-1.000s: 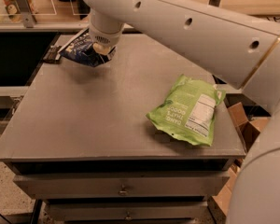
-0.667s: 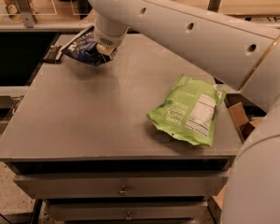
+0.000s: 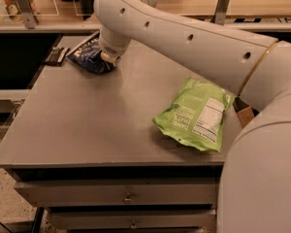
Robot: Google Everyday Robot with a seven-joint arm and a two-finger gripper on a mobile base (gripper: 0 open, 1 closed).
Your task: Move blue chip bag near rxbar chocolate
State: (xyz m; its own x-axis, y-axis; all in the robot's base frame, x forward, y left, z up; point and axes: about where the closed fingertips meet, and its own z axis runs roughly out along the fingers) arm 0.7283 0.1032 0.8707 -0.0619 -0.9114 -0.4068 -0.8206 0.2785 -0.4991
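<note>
The blue chip bag (image 3: 88, 57), dark navy with white lettering, lies at the far left corner of the grey table (image 3: 102, 125). The rxbar chocolate (image 3: 56, 56), a small dark flat bar, lies just left of it at the table's left edge, a short gap apart. My gripper (image 3: 107, 59) comes down from the white arm onto the right end of the bag and touches it. The wrist hides most of the gripper.
A lime-green bag (image 3: 196, 113) with a white nutrition label lies at the right of the table. My arm (image 3: 199, 42) spans the far right of the table. A shelf (image 3: 48, 25) runs behind, and drawers (image 3: 126, 195) sit under the front edge.
The gripper and the blue chip bag have come down a little toward the table at the far left corner. The green bag has not moved.
</note>
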